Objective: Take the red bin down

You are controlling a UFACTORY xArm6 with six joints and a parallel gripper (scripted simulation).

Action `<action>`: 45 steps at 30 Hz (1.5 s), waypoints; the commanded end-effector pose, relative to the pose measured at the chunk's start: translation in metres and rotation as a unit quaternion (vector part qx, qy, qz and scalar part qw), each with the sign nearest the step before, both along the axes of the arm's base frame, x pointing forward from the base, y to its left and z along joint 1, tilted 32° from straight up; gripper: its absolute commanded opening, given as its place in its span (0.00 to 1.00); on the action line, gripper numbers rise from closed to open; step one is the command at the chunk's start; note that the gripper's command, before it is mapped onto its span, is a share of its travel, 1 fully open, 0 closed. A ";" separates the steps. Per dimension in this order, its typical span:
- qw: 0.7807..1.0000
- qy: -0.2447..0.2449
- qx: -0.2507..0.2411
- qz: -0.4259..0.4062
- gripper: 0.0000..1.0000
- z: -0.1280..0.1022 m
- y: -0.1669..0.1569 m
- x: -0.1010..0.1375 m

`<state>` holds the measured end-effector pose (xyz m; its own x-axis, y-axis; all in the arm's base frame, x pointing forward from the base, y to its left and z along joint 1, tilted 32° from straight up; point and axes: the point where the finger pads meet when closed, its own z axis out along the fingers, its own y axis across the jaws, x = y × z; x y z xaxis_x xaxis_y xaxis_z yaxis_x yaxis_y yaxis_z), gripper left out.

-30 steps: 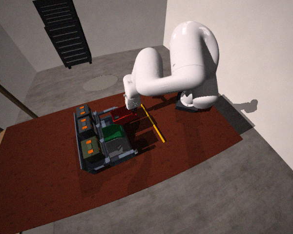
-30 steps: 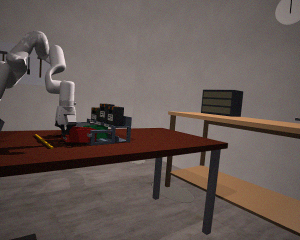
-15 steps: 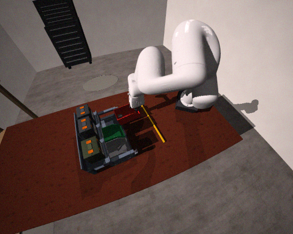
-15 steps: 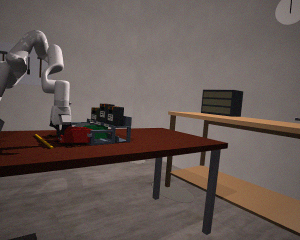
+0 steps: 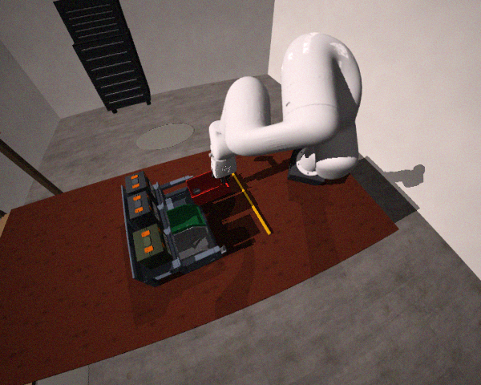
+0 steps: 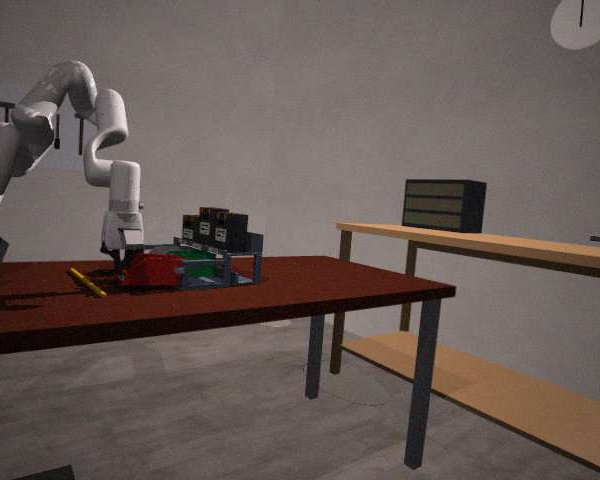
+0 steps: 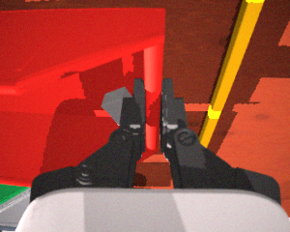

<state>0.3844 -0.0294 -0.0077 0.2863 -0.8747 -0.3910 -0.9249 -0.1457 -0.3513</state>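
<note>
The red open bin [image 5: 207,188] sticks out from the front of the grey shelf [image 5: 170,225], near the table top; it also shows in the exterior view [image 6: 153,269] and fills the left of the wrist view [image 7: 72,82]. My gripper [image 7: 153,94] is shut on the bin's front wall, one finger inside and one outside. A small grey part [image 7: 115,103] lies inside the bin beside the left finger. The gripper [image 5: 223,178] hangs straight down from the white arm. I cannot tell whether the bin's base touches the table.
A green bin [image 5: 185,218] and a grey bin [image 5: 191,240] sit on the shelf's lower level. Three dark bins with orange labels [image 5: 139,208] stand on the upper level. A yellow bar [image 5: 251,203] lies on the red-brown table just beside the gripper.
</note>
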 end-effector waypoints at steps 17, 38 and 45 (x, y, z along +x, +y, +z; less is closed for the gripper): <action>1.000 -0.001 -0.001 0.000 0.00 -0.009 0.004 0.004; 1.000 -0.001 0.000 0.000 0.00 -0.017 0.009 0.006; 1.000 -0.001 0.000 0.000 0.00 -0.017 0.009 0.006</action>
<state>0.3892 -0.0200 -0.0251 0.2863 -0.8746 -0.3912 -0.9249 -0.1457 -0.3511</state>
